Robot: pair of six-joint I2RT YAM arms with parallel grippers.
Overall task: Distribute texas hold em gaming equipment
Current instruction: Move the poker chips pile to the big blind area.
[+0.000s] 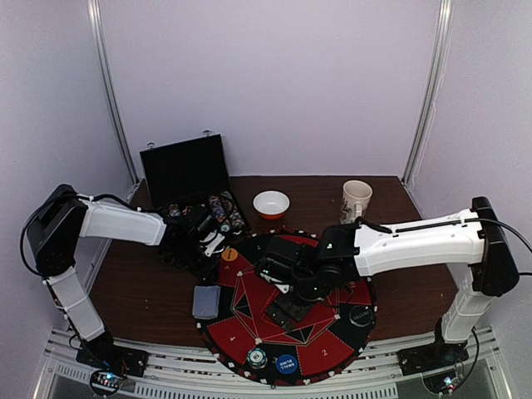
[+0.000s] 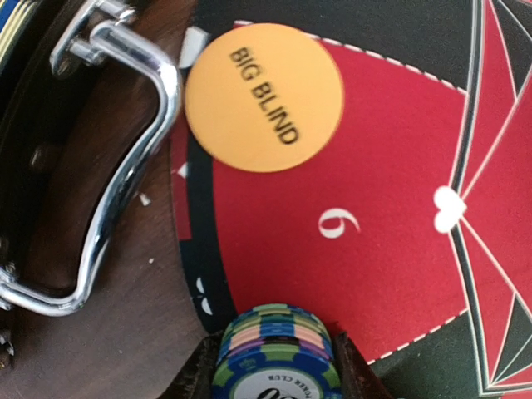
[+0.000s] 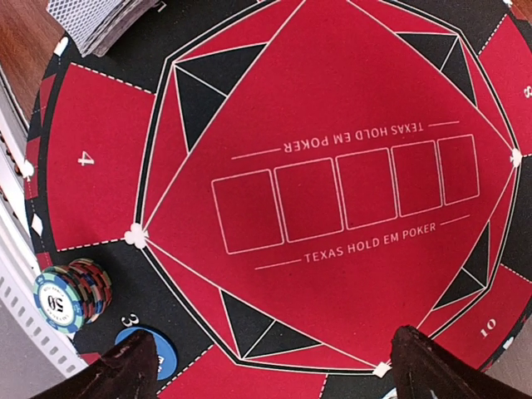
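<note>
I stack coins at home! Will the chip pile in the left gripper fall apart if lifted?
The chip pile is separate round discs, so some might slip out. The left gripper squeezes their rims. Loose ones would probably roll.

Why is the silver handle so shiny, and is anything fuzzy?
Left wrist view: light glints off the chrome handle, and the chip stack at the bottom edge is close but fairly sharp. Right wrist view: the mat lettering is sharp. Top view: grainy, black case nearly featureless.
</note>
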